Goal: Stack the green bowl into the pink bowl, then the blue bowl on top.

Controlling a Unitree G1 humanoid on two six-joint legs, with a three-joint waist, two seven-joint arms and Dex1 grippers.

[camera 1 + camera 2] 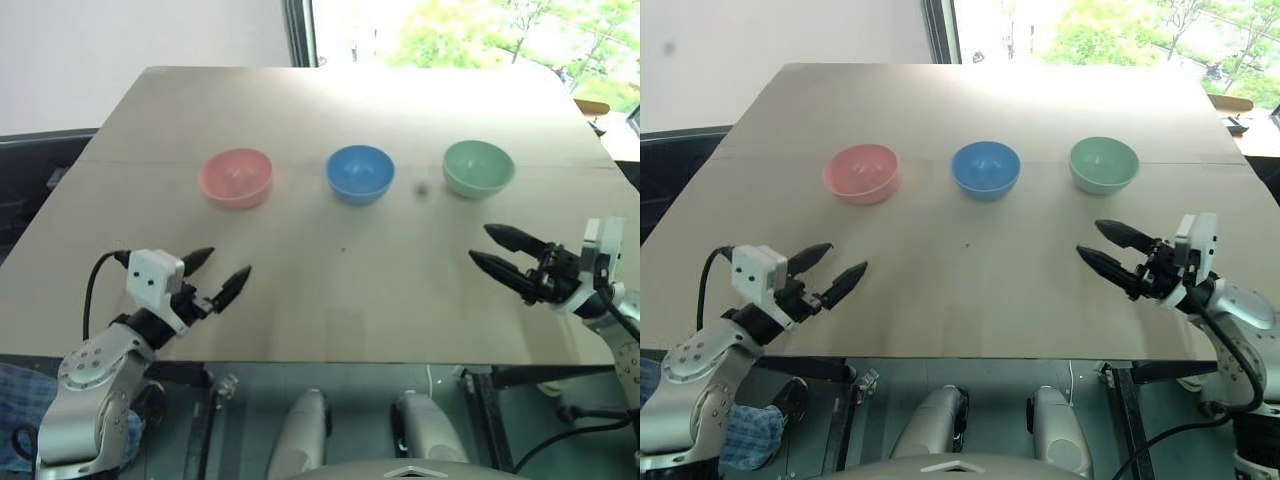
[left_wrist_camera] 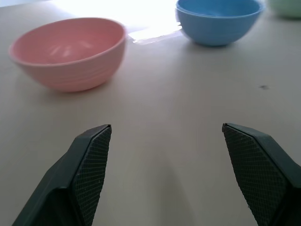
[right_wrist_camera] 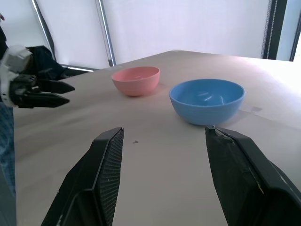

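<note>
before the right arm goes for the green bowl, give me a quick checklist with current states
1. Pale mint-green plastic bowl upright, nothing inside: ok.
2. Right gripper open, nothing held: ok.
3. Salmon-pink plastic bowl upright, holding nothing, ready to receive: ok.
4. Sky-blue plastic bowl standing apart between the other two: ok.
5. Left gripper open, near the table's front edge, off the path: ok.
6. Tan tabletop flat between gripper and bowl: ok.
</note>
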